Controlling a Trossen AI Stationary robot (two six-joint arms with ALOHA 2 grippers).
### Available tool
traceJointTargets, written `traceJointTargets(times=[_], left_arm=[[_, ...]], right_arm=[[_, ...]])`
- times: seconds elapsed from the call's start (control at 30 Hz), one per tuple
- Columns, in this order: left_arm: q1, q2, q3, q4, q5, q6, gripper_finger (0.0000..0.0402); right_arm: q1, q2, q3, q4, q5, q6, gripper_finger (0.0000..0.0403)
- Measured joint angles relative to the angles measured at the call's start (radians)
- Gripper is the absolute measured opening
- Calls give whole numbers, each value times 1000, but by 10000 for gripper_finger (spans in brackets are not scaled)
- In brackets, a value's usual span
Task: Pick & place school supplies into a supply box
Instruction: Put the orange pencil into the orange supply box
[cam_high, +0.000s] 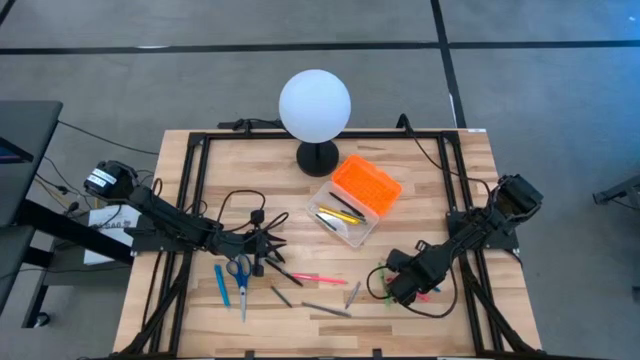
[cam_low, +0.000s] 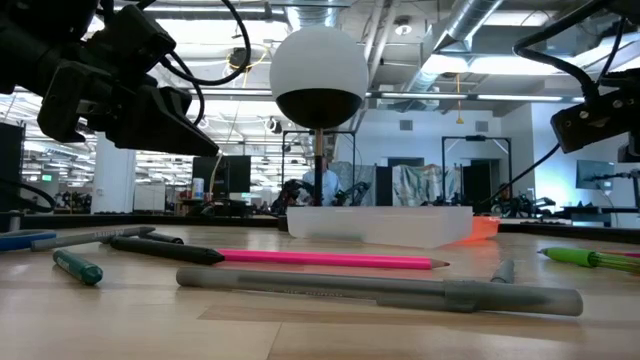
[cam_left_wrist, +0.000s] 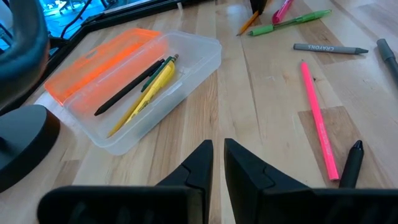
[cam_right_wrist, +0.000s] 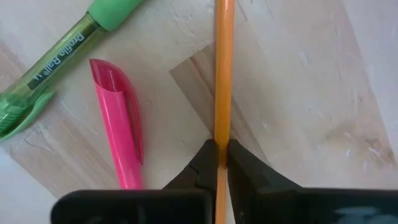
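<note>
Two readable labels: green pen (cam_right_wrist: 59, 53) "Profile", grey crayon (cam_left_wrist: 329, 48) "CRAYONS".

A pale wood desk (cam_high: 420, 175) with a black frame stands on a grey floor (cam_high: 150, 80) crossed by dark lines. A white globe lamp (cam_high: 315, 103) sits at the desk's far edge. Behind it lies an open workshop with exposed ceiling ducts (cam_low: 470, 30), strip lights and cluttered benches.

Even, bright overhead light; soft short shadows on the bench (cam_high: 420, 170). Low view: ceiling strip lights glare, near grey pen (cam_low: 380, 290) soft, room behind hazy. Right wrist view: close, slightly blurred pink pen (cam_right_wrist: 118, 134).
</note>
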Motion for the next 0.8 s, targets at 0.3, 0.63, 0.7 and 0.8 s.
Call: traceJointTargets(times=[0.3, 0.63, 0.7, 0.8], left_arm=[[0, 0, 0, 0, 0, 0, 34], [0, 0, 0, -7, 0, 0, 34], [0, 0, 1, -14, 0, -2, 34], [0, 0, 1, -14, 0, -2, 34]], right_arm=[[0, 5, 17, -32, -7, -77, 4], [-1, 12, 104, -256, -26, -114, 1], [-3, 14, 121, -300, -21, -114, 1], [-12, 11, 161, -362, -17, -118, 1]])
